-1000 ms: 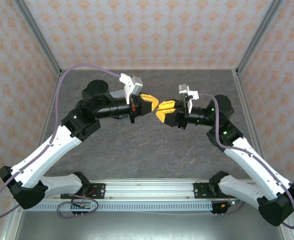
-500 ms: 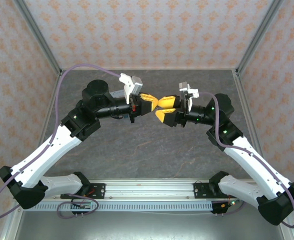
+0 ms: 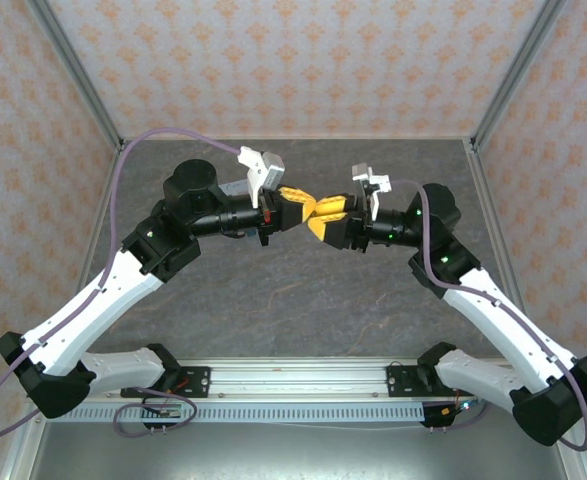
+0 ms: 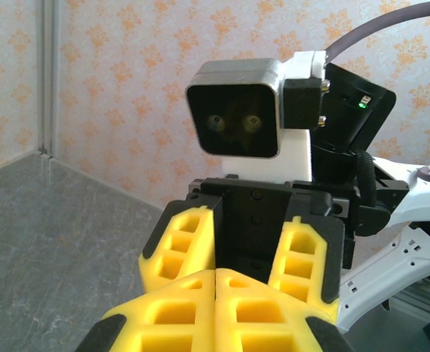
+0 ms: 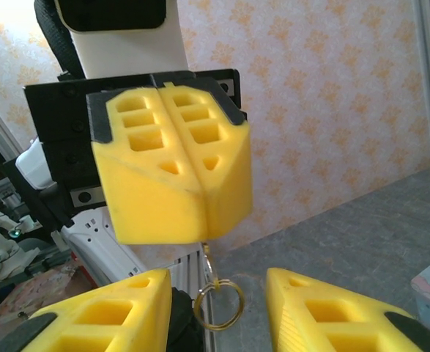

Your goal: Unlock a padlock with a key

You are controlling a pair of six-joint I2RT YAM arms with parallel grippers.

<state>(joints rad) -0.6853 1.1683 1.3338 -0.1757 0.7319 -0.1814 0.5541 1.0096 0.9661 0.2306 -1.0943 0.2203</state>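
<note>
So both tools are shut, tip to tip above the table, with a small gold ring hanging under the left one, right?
Not quite: the right tool is open. The right wrist view shows its jaws standing apart, with the gold ring seen in the gap. The rest holds: the left tool is shut, tip to tip with it above the table, the ring hanging under it.

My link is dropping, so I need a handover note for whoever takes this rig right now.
Left pincer: shut, raised over the table. A gold ring dangles from its tips by a small link. What it clamps inside is hidden.
Right pincer: open, facing the left one. The ring hangs in its gap, not gripped.
Done: the arms meet in mid-air.
Left: padlock and key are too small to make out. Check which is held, then insert and turn the key.
</note>
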